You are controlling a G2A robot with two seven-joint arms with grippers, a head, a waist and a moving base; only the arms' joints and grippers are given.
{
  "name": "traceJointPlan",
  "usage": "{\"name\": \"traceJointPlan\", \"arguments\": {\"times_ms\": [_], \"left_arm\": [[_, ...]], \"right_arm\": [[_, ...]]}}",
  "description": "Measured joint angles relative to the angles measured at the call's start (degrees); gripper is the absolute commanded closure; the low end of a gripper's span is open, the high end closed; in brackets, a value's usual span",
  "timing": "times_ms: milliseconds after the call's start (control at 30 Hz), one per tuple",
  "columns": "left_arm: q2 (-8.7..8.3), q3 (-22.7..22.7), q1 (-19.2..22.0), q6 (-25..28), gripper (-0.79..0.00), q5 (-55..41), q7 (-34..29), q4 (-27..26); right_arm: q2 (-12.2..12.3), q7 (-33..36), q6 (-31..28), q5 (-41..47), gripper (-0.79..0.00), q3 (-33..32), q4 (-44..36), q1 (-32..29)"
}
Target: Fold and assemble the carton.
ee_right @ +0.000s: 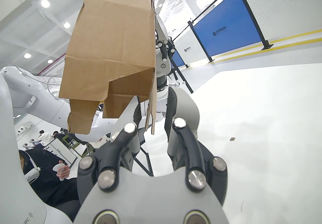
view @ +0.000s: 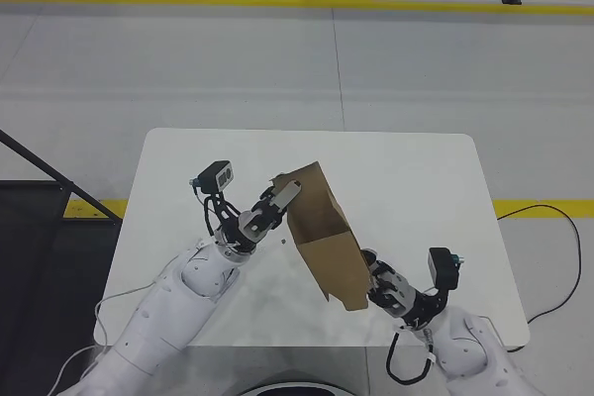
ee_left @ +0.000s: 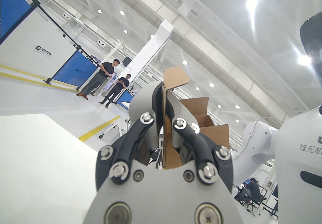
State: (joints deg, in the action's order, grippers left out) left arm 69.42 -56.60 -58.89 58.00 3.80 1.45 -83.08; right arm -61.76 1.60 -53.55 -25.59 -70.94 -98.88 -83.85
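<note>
Top: carton (view: 322,233) up off the surface (view: 426,178), left gripper (view: 277,205) at one end, right gripper (view: 374,272) at the other. Left wrist: I see that gripper clamped on a flap. Right wrist: fingers (ee_right: 173,106) apart, straddling a flap edge.

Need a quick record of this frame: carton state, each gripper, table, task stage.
carton: brown carton, opened out, end flaps unfolded
left_arm: left gripper shut on a carton flap
right_arm: right gripper open, edge of another carton flap between its fingers
surface: white table
stage: carton held between the two arms, flaps not yet folded shut
</note>
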Motion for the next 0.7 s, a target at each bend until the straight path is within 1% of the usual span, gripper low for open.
{"name": "traceJointPlan", "arguments": {"times_ms": [67,167,200,333,400,433,700], "left_arm": [[0.14,-0.21,-0.13,0.00,0.000,-0.02,-0.15,-0.09],[0.32,-0.51,-0.33,0.00,0.000,0.12,-0.37,-0.23],[0.37,-0.58,-0.40,0.00,0.000,0.13,-0.45,-0.26],[0.59,-1.01,-0.69,0.00,0.000,0.23,-0.82,-0.35],[0.67,-1.16,-0.81,0.00,0.000,0.16,-1.03,-0.35],[0.73,-1.25,-0.86,0.00,0.000,0.08,-1.18,-0.36],[1.10,-1.85,-1.15,0.00,0.000,-0.28,-2.02,-0.52]], "right_arm": [[-0.06,-0.09,-0.04,-0.01,-0.142,-0.06,0.03,0.03],[-0.14,-0.30,-0.01,-0.16,-0.126,-0.24,0.01,0.03],[-0.16,-0.41,0.00,-0.20,-0.105,-0.33,0.00,0.01],[-0.25,-0.70,0.02,-0.28,-0.077,-0.65,-0.02,-0.16],[-0.28,-0.69,-0.03,-0.27,-0.009,-0.75,-0.03,-0.18],[-0.30,-0.67,-0.11,-0.27,0.000,-0.81,-0.04,-0.19],[-0.41,-0.56,-0.34,-0.38,0.000,-1.27,-0.17,-0.39]]}}
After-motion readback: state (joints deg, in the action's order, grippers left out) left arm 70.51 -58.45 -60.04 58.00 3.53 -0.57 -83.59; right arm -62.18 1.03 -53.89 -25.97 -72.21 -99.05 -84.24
